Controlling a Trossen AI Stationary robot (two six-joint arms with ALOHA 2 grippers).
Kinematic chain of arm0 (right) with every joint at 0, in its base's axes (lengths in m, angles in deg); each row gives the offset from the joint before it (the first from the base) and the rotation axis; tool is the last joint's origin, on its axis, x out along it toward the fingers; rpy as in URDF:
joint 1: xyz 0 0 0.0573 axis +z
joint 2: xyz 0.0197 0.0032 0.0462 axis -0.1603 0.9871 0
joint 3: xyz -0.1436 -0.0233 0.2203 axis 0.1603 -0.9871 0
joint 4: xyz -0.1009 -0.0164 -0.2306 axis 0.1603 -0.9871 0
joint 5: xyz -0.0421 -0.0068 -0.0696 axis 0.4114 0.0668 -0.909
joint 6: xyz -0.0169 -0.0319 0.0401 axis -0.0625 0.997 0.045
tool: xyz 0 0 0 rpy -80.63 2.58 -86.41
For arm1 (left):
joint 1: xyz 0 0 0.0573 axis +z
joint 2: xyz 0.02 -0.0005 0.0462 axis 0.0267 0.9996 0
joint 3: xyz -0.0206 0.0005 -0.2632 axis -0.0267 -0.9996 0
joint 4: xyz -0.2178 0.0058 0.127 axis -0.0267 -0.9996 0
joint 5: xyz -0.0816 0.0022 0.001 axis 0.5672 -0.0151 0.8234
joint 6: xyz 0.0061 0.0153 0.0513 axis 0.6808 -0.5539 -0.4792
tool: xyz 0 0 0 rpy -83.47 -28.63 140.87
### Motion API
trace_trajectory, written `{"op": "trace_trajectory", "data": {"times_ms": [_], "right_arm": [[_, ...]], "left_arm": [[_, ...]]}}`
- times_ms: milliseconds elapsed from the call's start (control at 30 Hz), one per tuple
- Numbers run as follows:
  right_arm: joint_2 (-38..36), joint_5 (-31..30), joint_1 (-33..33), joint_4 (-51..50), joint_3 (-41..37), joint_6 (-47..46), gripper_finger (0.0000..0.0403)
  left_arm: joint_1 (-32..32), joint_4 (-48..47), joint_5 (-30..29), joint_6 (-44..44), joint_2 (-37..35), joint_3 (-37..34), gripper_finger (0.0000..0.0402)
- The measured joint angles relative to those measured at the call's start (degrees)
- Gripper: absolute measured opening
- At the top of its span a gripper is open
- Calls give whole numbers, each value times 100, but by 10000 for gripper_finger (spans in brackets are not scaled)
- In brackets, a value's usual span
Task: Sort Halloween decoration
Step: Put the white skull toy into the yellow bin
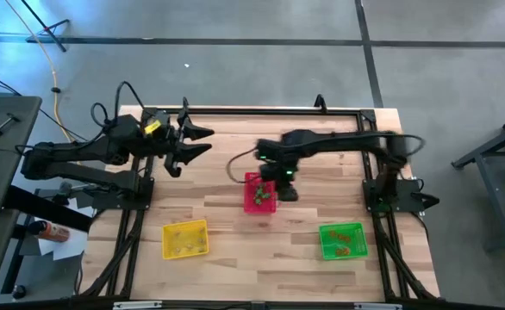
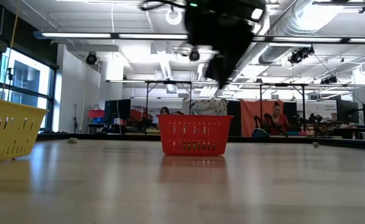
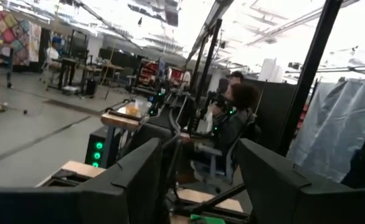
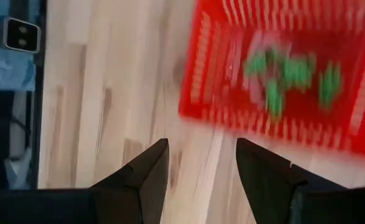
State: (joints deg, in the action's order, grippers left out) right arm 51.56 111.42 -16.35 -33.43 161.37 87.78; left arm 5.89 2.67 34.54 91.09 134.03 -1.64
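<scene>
The red mesh basket (image 1: 258, 196) (image 2: 194, 134) stands mid-table with green trinkets (image 4: 282, 78) lying in it. The yellow basket (image 1: 185, 238) holds yellowish trinkets, and the green basket (image 1: 343, 240) holds orange ones. My right gripper (image 4: 201, 163) hangs open and empty above the red basket's edge (image 1: 284, 187), pointing down; in the low view it shows dark above the basket (image 2: 223, 62). My left gripper (image 1: 192, 143) (image 3: 201, 180) waits open at the table's far left, raised and pointing level over the table.
Two small loose pieces lie on the far part of the table (image 2: 73, 140) (image 2: 316, 144). Bare wood (image 1: 261, 250) lies between the baskets along the near edge. A black frame (image 1: 261, 110) borders the table's far side. People sit in the room beyond (image 2: 276, 118).
</scene>
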Motion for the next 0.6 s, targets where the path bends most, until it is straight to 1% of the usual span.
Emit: {"op": "trace_trajectory", "data": {"times_ms": [133, 300, 433, 500, 600], "right_arm": [[-1417, -90, -118, 997, -1854, -937, 181], [-3468, -705, -105, 2553, -3673, -2317, 181], [-4735, -1053, -64, 4407, -4647, -3041, 181], [-5135, -1220, -62, 5501, -5049, -3071, 181], [-5441, -1555, -62, 7157, -5464, -2824, 181]], "left_arm": [[20, 32, -14, -18, 195, 0, 200], [92, 18, -153, -200, 491, 2, 200], [92, -39, -381, -426, 818, 0, 200], [92, -93, -445, -597, 988, 0, 200], [92, -146, -460, -703, 1257, 0, 200]]}}
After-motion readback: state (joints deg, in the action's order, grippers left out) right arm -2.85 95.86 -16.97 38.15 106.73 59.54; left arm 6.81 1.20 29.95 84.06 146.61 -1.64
